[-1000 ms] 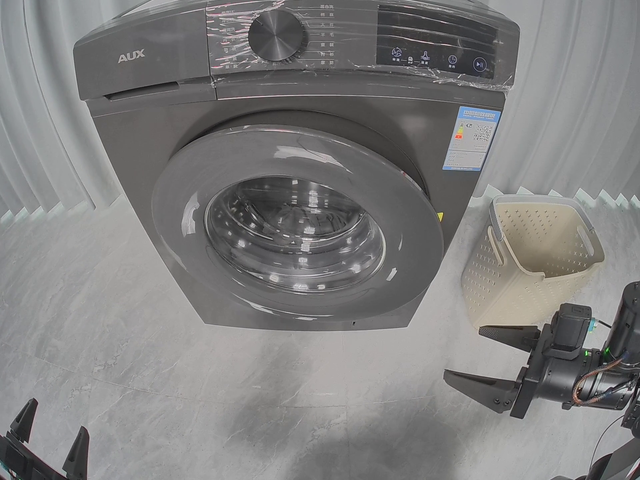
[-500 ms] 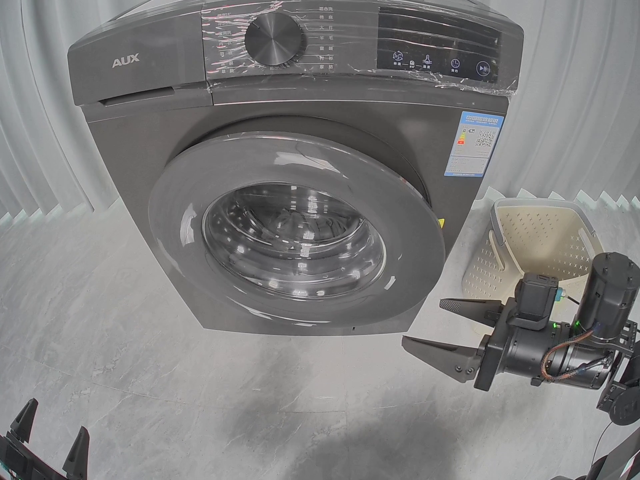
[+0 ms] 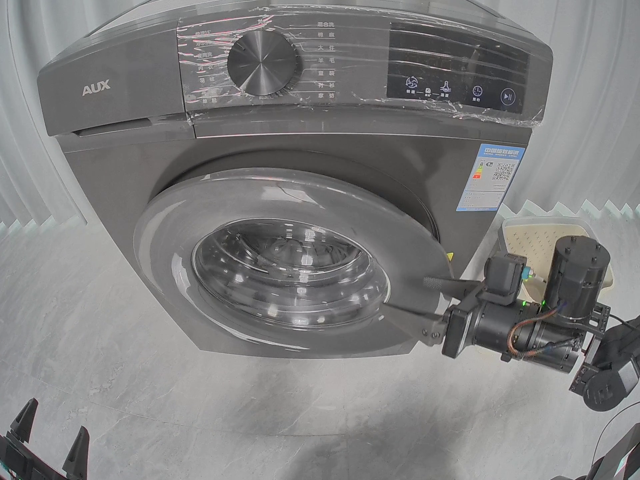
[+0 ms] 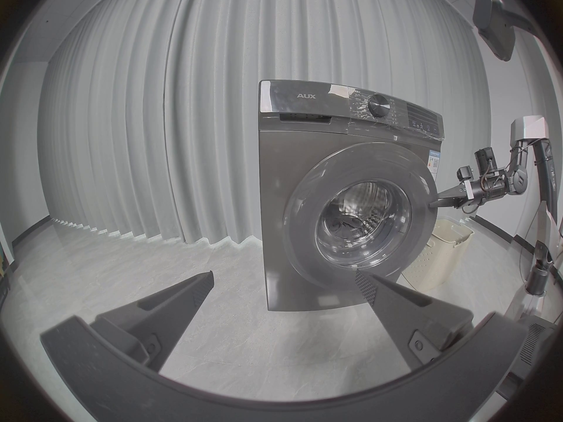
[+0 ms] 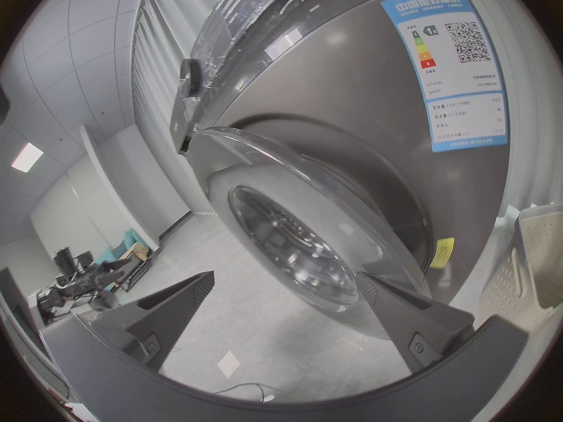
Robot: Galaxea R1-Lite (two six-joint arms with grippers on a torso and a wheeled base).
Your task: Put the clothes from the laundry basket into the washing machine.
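Right gripper (image 3: 407, 295) stood open and empty at the washing machine door (image 3: 291, 271) edge, where pushing it shut seemingly required square contact on the rim.

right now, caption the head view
Right gripper, jaws open, at the round glass door of the grey washing machine; cream perforated basket beside.

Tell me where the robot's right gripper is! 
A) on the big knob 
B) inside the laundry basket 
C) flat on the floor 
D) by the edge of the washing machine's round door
D: the open right gripper is at the right edge of the round door, with the laundry basket farther back.
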